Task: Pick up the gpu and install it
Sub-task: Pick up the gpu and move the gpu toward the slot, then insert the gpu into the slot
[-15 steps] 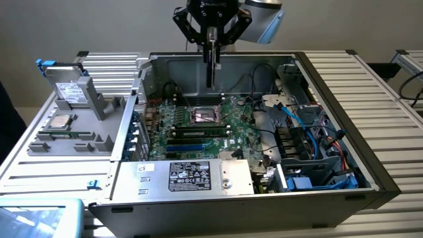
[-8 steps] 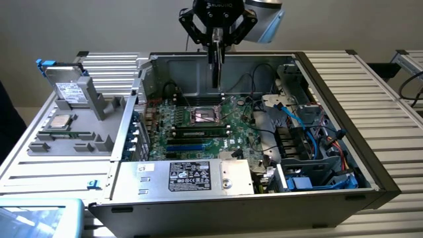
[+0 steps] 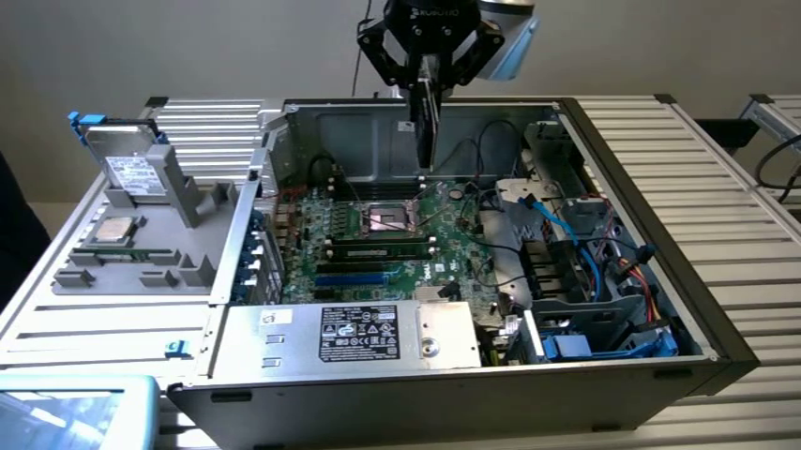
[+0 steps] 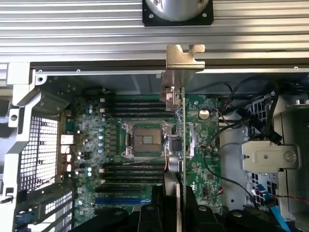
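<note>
The gpu hangs edge-down and upright over the open computer case, above the green motherboard near its CPU socket. My gripper is shut on the card's upper edge. In the wrist view the gpu appears edge-on as a thin green strip. Its silver bracket reaches toward the case's far wall, and my gripper clamps the card from both sides. The card's lower edge is still above the board, clear of the slots.
A grey fixture at the exterior view's left holds a silver hard drive, a CPU chip and a memory stick. The power supply sits at the case's near edge. Cables and a drive cage crowd the exterior view's right.
</note>
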Robot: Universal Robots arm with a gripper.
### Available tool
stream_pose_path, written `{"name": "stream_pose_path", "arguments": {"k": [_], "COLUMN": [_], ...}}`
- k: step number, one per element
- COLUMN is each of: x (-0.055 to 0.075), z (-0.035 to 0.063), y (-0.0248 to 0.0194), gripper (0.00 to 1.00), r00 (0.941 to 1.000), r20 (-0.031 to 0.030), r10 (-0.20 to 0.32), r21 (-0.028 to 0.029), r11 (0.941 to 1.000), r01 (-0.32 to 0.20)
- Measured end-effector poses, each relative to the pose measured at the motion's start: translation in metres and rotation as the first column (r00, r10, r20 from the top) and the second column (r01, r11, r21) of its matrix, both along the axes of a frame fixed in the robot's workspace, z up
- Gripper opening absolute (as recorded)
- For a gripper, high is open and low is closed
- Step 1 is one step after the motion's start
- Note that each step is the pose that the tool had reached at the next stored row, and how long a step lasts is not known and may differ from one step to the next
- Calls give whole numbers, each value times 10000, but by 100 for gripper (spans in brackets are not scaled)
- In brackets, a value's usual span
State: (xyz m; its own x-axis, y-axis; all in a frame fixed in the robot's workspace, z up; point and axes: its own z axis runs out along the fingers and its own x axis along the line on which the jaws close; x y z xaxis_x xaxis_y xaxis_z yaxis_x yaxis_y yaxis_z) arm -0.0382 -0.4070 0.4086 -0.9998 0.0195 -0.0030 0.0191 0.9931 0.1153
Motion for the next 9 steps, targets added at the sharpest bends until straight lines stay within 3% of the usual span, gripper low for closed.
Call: {"name": "stream_pose_path", "arguments": {"k": [9], "x": [0], "z": [0], "y": [0], "gripper": [28], "r00": [10000], "r20": [-1], "r10": [12], "r21": [-1], "r11": [10000], "r01": [-12]}}
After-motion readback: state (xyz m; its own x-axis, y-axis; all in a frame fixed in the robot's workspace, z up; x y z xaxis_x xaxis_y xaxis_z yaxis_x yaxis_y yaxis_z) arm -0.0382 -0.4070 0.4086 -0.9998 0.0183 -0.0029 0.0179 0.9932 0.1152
